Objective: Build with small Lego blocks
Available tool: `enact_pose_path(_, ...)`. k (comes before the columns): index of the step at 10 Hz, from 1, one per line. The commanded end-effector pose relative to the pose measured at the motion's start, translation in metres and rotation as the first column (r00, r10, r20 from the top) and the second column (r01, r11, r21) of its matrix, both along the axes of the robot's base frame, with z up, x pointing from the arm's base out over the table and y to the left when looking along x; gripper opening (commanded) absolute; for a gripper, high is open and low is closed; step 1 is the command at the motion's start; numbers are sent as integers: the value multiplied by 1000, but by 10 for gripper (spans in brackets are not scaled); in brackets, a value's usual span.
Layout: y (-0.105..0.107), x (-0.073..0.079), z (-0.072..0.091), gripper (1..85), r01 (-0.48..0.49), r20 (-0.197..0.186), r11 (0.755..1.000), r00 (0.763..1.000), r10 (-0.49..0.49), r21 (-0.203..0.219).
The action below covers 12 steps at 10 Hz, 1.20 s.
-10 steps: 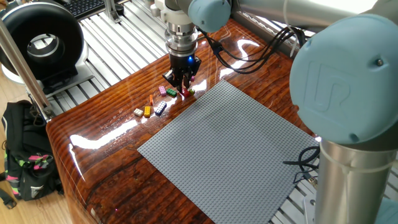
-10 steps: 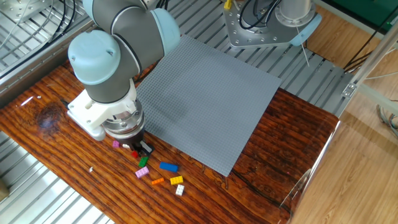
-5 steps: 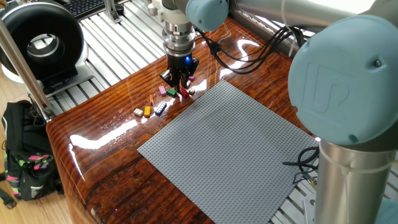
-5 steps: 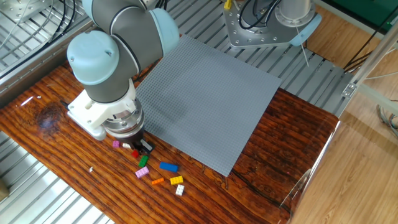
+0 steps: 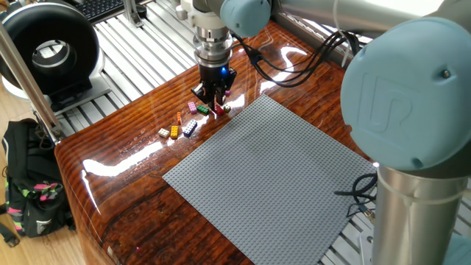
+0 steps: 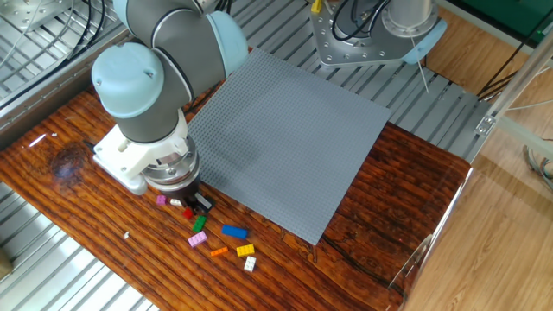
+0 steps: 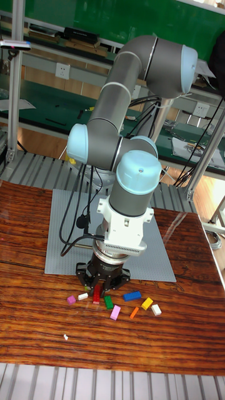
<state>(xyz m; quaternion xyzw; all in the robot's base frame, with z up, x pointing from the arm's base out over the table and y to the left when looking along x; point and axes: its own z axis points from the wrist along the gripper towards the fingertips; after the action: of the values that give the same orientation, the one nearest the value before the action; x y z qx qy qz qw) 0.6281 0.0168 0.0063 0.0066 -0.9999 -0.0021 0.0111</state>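
My gripper (image 5: 215,103) points straight down at the table's wooden edge, just off the grey baseplate (image 5: 272,177). Its fingertips reach down to a red brick (image 5: 218,110), also seen as the red brick (image 7: 97,295) below the gripper (image 7: 101,286). The gripper body does not hide the fingertip gap. Other small Lego blocks lie loose around it: green (image 6: 200,224), pink (image 6: 198,238), blue (image 6: 234,231), orange (image 6: 219,251), yellow (image 6: 245,250), white (image 6: 250,263) and purple (image 6: 161,199). From this side the gripper (image 6: 190,206) covers only part of the red brick (image 6: 187,212).
The baseplate (image 6: 285,138) holds no bricks. Slatted metal surrounds the wooden table (image 6: 78,207). A black ring-shaped device (image 5: 51,51) stands at the back left, and a black cable (image 5: 360,188) lies by the baseplate's right corner.
The gripper shifted slightly left and back again above the red brick. The loose bricks have not moved.
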Motion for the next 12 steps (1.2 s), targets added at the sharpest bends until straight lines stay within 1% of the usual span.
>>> enact_pose_path(1, 1, 2, 0, 293, 5, 5, 1000, 1000, -5, 11)
enact_pose_path(7, 3, 1, -1, 283, 5, 3, 1000, 1000, -5, 17)
enact_pose_path(9, 4, 1, -1, 270, 5, 3, 1000, 1000, -5, 20)
enact_pose_path(10, 4, 1, -1, 250, 6, 3, 1000, 1000, -7, 21)
enact_pose_path(12, 2, 1, -1, 233, 13, 2, 1000, 1000, -13, 13)
